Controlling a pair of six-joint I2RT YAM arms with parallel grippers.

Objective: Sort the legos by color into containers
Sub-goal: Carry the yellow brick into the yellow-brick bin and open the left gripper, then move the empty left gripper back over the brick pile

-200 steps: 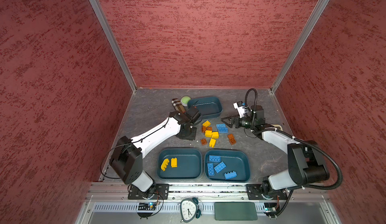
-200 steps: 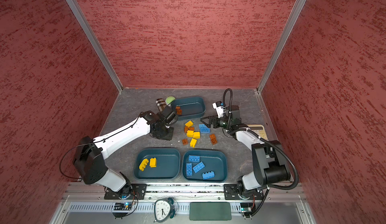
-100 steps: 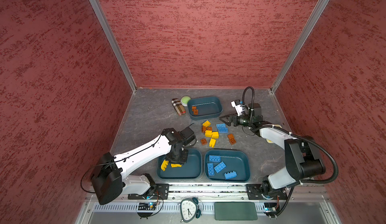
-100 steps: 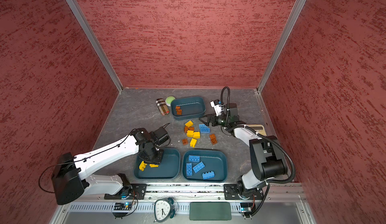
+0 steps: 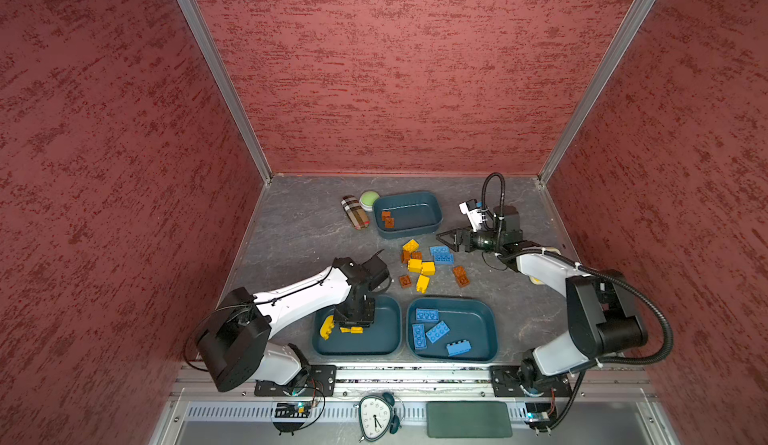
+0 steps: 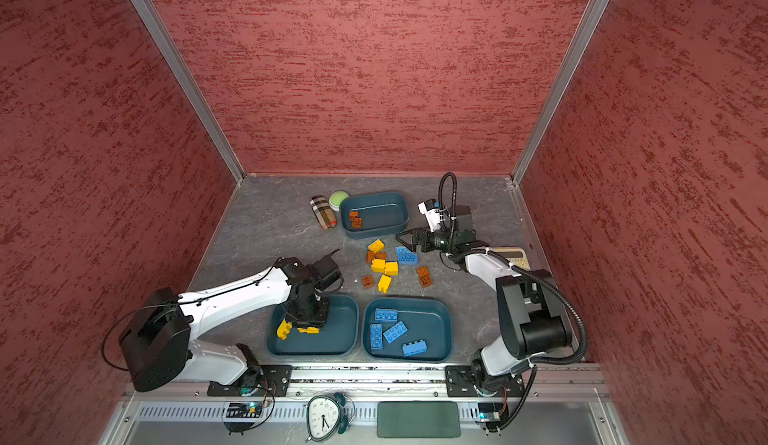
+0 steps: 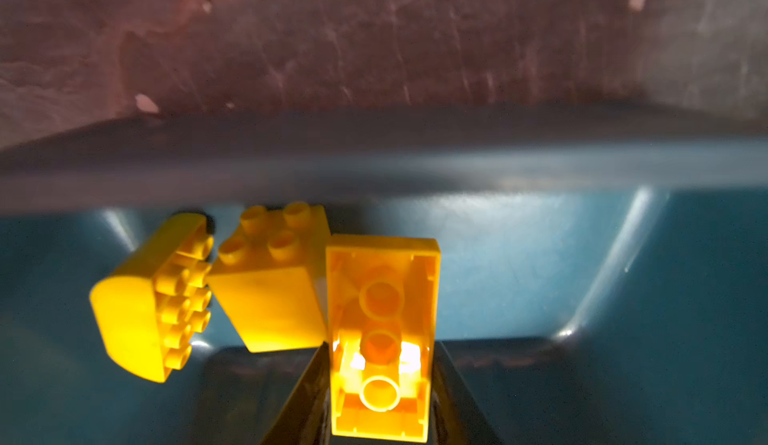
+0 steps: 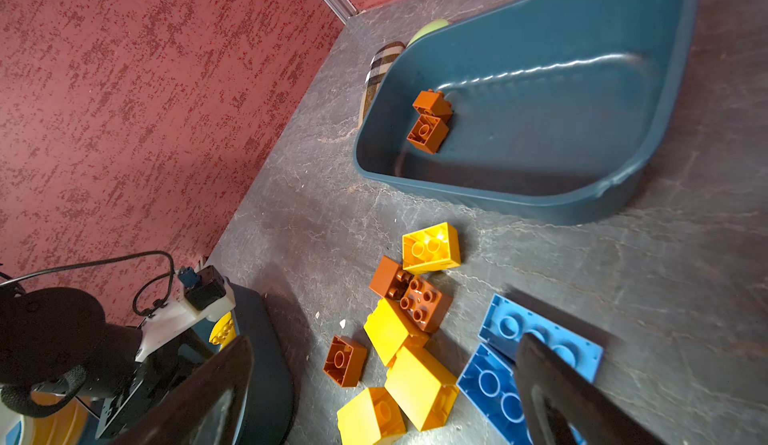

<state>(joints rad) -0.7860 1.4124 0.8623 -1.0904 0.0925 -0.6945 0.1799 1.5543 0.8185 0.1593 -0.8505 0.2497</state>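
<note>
Three dark teal tubs of smooth, glossy plastic, each a shallow rounded rectangle, are set on the grey, veined, stone-look tabletop (image 5: 299, 231) in both top views. Inside the near-left tub (image 5: 386, 339) three yellow bricks are seen through the left wrist camera: a curved-backed brick (image 7: 129, 318) lying on its side, a square four-stud brick (image 7: 270, 297) tilted against it, and an oblong brick (image 7: 380, 297) with its hollow underside and round tubes turned to the lens. That oblong brick is flanked by the dark fingers (image 7: 299, 405) of the left gripper (image 5: 353, 321), which is lowered into the tub with its jaws narrow; whether the brick is clamped or merely lying between them cannot be told. Four flat blue bricks (image 5: 437, 331) are scattered in the near-right tub (image 5: 478, 322), and two small brown cubes (image 5: 388, 219) are set together in the far tub (image 5: 419, 214). Between the tubs a loose cluster is spread on the tabletop: chunky yellow blocks (image 5: 420, 265), a pair of blue plates (image 5: 441, 254) and small brown pieces (image 5: 460, 276). The right gripper (image 5: 445, 241) is held raised just beside the blue plates, its jaws spread wide and gripping nothing. A plaid oblong case (image 5: 355, 212) and a green-topped round puck (image 5: 369, 200) are placed just beside the far tub.
</note>
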